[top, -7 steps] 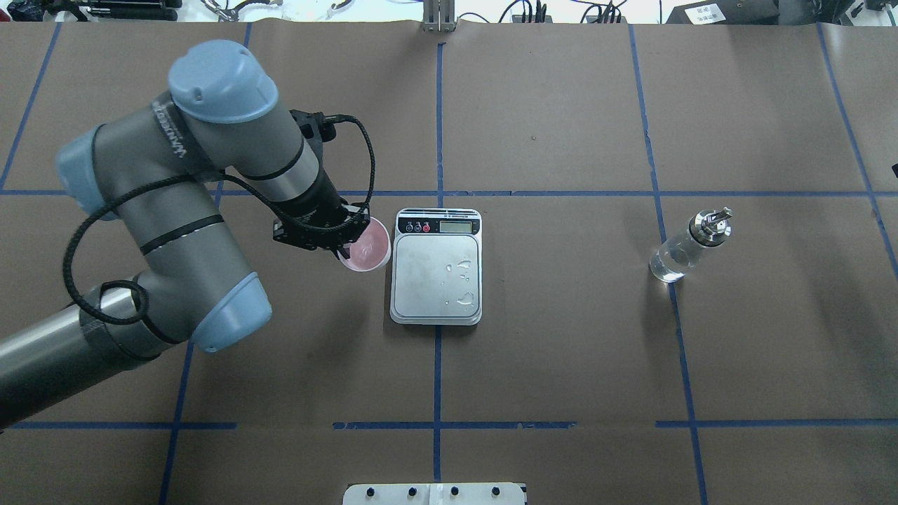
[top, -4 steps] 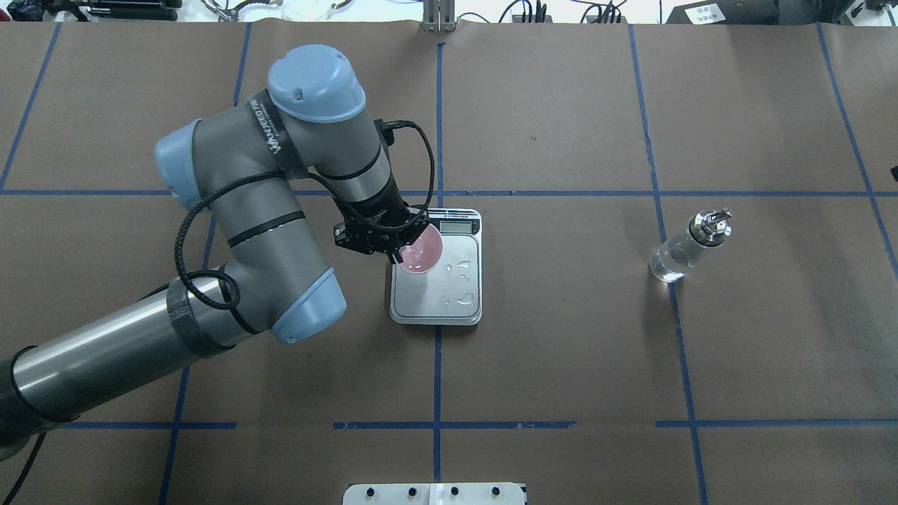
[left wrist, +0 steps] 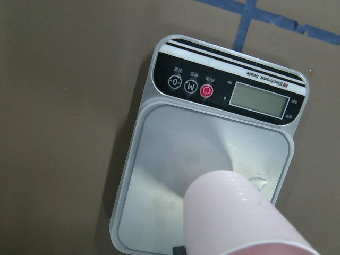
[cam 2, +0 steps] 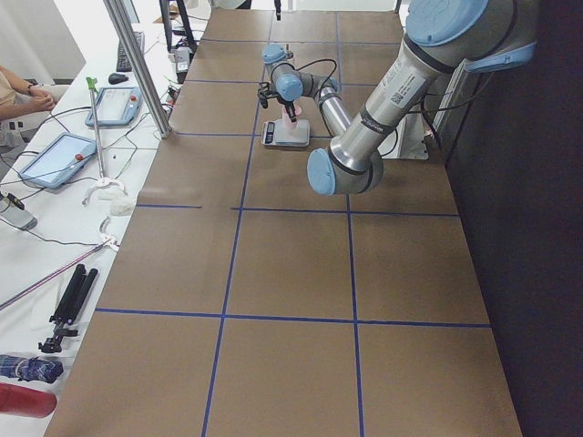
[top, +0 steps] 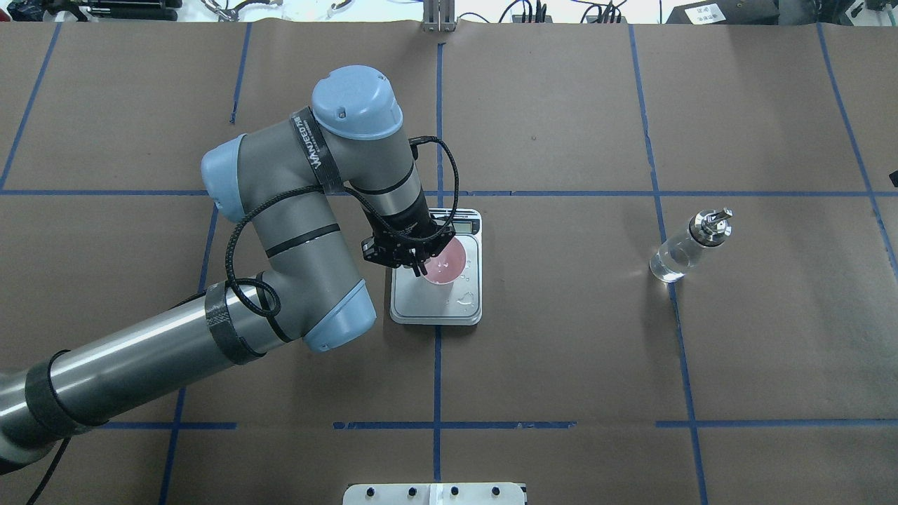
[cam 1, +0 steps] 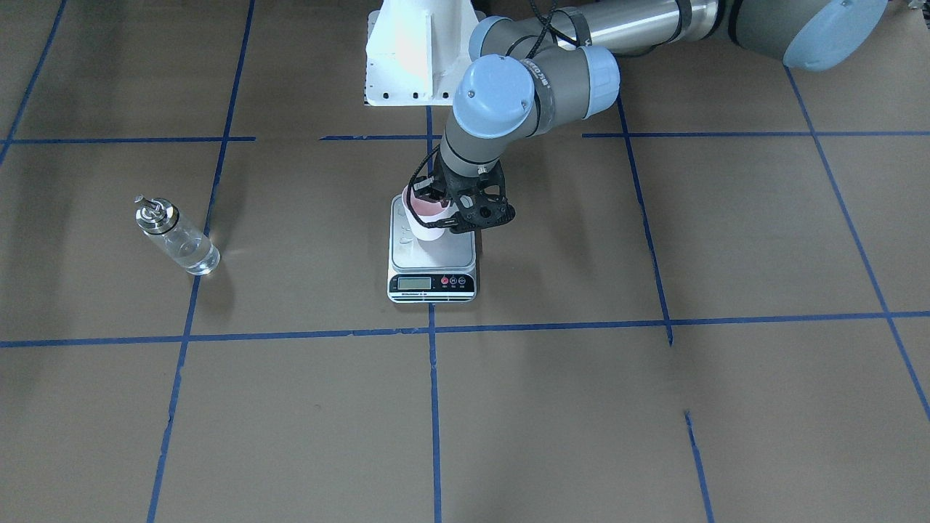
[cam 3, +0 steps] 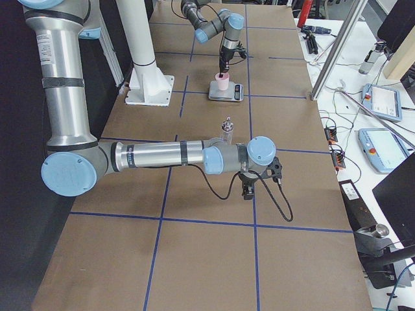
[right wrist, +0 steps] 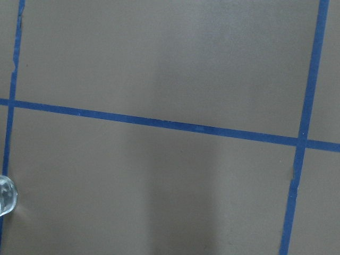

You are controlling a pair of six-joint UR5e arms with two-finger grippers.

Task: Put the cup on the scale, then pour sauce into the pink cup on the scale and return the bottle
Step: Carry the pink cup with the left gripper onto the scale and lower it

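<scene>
Bright, even light from above, soft shadows on table (top: 561,351); cup (left wrist: 239,218) blurs near my L wrist cam; 2 side views dark at 1 edge.

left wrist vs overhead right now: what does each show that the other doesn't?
Left wrist only: the scale close up, with its display showing no digits, its buttons, and the cup seen along its outer wall.
Overhead only: the bottle standing off to the right, the left gripper shut on the cup's rim, and the cup's inside.
Both: cup over the scale's plate, droplets on it, blue tape.
</scene>
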